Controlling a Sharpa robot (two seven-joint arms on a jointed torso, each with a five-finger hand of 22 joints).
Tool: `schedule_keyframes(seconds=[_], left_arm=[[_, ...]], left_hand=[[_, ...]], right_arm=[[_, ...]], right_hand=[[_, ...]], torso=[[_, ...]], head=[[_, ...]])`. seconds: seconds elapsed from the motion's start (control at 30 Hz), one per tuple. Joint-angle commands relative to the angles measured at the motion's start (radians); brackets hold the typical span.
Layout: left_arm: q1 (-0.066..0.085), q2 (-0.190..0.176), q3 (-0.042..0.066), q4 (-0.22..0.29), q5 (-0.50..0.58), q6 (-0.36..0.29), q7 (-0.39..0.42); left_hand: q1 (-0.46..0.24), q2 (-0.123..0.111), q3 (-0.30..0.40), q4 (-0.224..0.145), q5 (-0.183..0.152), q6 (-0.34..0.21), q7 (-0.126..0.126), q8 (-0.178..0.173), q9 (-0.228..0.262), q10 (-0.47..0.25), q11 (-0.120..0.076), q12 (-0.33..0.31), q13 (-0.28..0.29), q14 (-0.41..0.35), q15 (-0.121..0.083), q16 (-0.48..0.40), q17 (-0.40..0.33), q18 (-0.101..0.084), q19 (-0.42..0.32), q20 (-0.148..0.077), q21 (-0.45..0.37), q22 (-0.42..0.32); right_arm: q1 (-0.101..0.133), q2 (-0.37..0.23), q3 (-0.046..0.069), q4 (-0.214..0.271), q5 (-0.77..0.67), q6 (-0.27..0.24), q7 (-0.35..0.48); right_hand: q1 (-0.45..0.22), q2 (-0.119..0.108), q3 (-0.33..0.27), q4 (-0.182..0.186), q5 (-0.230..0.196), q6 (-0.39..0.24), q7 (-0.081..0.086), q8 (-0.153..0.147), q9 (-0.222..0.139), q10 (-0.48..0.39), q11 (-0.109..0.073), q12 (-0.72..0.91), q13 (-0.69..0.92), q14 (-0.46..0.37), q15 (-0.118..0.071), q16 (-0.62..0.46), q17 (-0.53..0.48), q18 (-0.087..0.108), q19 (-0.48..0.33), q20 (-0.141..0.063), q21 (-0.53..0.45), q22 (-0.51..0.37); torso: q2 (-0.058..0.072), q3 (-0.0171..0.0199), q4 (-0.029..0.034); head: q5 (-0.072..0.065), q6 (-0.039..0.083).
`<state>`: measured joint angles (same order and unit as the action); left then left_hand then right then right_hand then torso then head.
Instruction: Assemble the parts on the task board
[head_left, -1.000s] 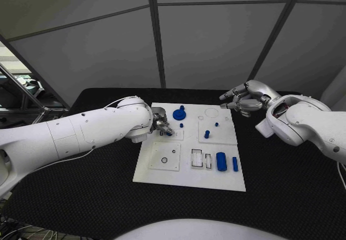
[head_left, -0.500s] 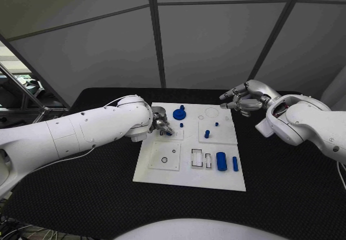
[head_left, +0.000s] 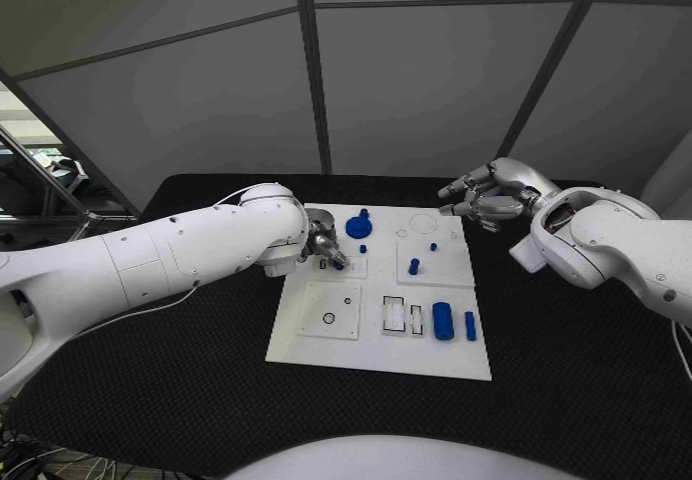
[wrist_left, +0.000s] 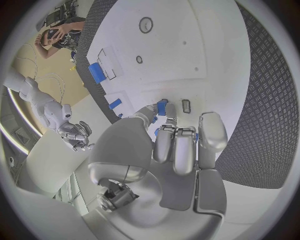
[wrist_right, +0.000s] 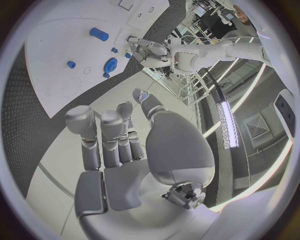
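Directly under left hand (head_left: 323, 250): small blue part (wrist_left: 162, 107) pinched at fingertips, held over slot (wrist_left: 185, 106) on task board (head_left: 378, 350), just beside it. Part's long axis hard to judge. Right hand (head_left: 488, 200) loosely curled, holding nothing, hovering off board's far right corner, well apart. Left plainly nearer; seating turns on lining part with slot.

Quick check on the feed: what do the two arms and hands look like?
Both arms are smooth, rounded white shells. A thin white cable runs along the left arm. The left hand and right hand are silver metal with segmented fingers.
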<state>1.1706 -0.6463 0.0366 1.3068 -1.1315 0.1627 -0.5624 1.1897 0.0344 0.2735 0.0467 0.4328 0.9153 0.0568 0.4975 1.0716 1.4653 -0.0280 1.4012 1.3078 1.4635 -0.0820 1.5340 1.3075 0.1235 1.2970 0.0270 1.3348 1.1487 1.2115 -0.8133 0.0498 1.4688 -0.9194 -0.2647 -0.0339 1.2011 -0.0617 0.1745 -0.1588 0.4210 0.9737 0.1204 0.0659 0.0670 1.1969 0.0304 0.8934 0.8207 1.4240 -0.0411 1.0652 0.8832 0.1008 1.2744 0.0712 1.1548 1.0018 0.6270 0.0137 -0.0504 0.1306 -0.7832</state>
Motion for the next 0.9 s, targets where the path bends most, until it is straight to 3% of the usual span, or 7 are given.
schedule_keyframes(seconds=[0.03,0.37,0.9], left_arm=[[-0.001,0.011,-0.003,-0.022,-0.007,0.054,-0.017],[0.003,0.038,-0.003,-0.064,0.011,0.077,-0.040],[0.004,0.052,-0.003,-0.081,0.017,0.093,-0.064]], left_hand=[[0.000,0.010,0.144,-0.140,0.007,0.025,-0.024,0.002,0.000,0.054,-0.008,0.007,0.206,0.097,-0.007,0.007,0.227,-0.032,0.007,-0.002,0.003,0.002],[-0.004,0.012,0.147,-0.139,0.008,0.024,-0.024,0.001,0.001,0.054,-0.008,0.006,0.206,0.097,-0.007,0.008,0.227,-0.031,0.006,-0.002,0.003,0.001],[-0.043,0.018,0.146,-0.121,-0.001,0.031,-0.025,-0.001,0.014,0.054,-0.007,0.003,0.206,0.098,-0.006,0.009,0.229,-0.032,0.007,-0.001,0.002,0.005]], right_arm=[[0.002,0.002,0.001,0.000,-0.003,0.008,0.005],[0.002,0.004,0.001,-0.001,-0.004,0.010,0.003],[0.002,0.005,0.001,-0.003,-0.005,0.014,0.002]], right_hand=[[-0.009,0.003,0.007,0.000,0.003,-0.007,-0.001,-0.002,-0.001,-0.006,0.002,-0.003,-0.001,0.007,-0.001,-0.004,-0.001,0.020,0.003,-0.002,-0.006,-0.001],[-0.009,0.003,0.007,0.000,0.003,-0.007,-0.001,-0.002,-0.001,-0.006,0.002,-0.003,-0.001,0.007,-0.001,-0.004,-0.001,0.020,0.003,-0.002,-0.006,-0.001],[-0.010,0.002,0.009,-0.001,0.004,-0.007,-0.001,-0.002,-0.001,-0.007,0.001,-0.004,-0.003,0.007,-0.001,-0.006,-0.002,0.020,0.003,-0.002,-0.008,-0.003]], torso=[[0.000,0.0007,0.0000],[0.000,-0.0003,0.0003],[-0.001,-0.0002,0.0016]], head=[[0.000,-0.002],[-0.001,-0.004],[-0.003,-0.008]])
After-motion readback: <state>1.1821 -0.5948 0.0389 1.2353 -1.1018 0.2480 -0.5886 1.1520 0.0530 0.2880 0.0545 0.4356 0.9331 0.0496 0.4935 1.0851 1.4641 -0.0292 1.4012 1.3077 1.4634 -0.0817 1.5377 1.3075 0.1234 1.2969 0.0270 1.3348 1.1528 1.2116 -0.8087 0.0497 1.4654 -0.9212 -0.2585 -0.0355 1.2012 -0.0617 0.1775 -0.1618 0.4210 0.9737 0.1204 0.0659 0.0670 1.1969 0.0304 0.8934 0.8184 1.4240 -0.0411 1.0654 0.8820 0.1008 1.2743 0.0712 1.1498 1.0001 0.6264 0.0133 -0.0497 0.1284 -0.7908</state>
